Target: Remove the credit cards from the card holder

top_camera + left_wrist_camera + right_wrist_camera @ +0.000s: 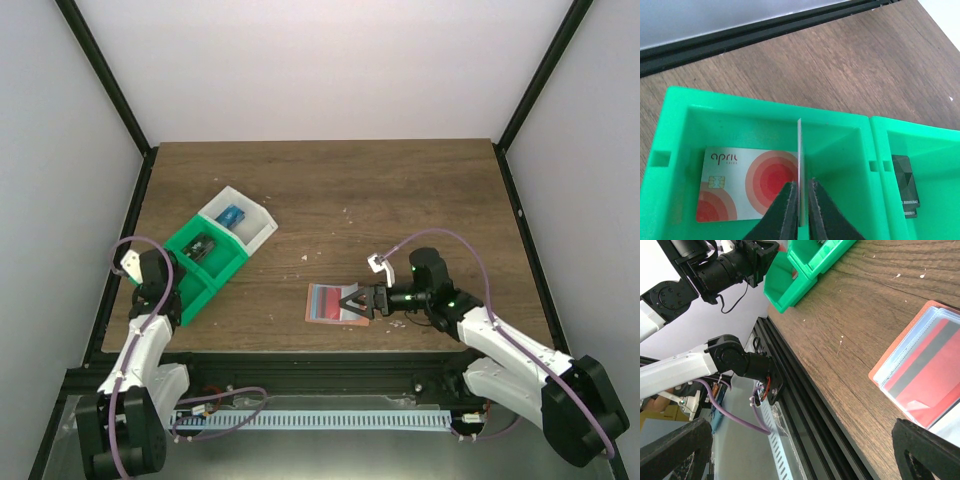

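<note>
Counter (400, 190): green tray (765, 107) on L, holder (322, 303) open mid-counter w/ red card (935, 375) inside. R claw (350, 300) over holder, wide open, empty. L claw (800, 205) pinches edge-on card (799, 150) above red-white card (740, 185) in tray.

The red and white card (747, 185) lying in the green tray (765, 107) says "april" in thin grey letters. The finer print beneath is too small to read. The dark card (904, 185) in the next compartment bears white digits, also illegible.
</note>
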Action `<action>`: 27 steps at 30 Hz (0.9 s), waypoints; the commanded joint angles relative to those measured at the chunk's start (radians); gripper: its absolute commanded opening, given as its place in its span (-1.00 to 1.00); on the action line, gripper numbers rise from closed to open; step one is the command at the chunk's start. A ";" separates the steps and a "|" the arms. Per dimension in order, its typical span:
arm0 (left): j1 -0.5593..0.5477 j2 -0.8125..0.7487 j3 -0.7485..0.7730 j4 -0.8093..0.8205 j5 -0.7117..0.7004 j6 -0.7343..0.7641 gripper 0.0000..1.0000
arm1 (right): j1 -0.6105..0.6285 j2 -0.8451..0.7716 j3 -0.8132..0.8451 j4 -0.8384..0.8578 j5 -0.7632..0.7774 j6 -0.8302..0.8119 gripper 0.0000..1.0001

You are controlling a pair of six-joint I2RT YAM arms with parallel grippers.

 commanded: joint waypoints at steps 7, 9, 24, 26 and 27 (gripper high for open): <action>0.007 0.002 -0.004 0.019 -0.018 0.017 -0.74 | -0.004 0.008 0.008 0.002 0.013 -0.019 1.00; 0.008 0.011 0.005 0.011 -0.026 0.010 -0.74 | -0.005 0.014 0.018 -0.005 0.011 -0.028 1.00; 0.007 0.001 0.152 -0.105 0.046 0.021 -0.08 | -0.005 0.009 0.011 -0.013 0.026 -0.011 0.99; 0.007 -0.002 0.182 -0.133 0.082 0.019 0.10 | -0.005 0.022 0.018 -0.024 0.039 -0.003 1.00; 0.007 -0.003 0.198 -0.148 0.109 0.019 0.16 | -0.005 0.031 0.025 -0.031 0.046 -0.003 0.99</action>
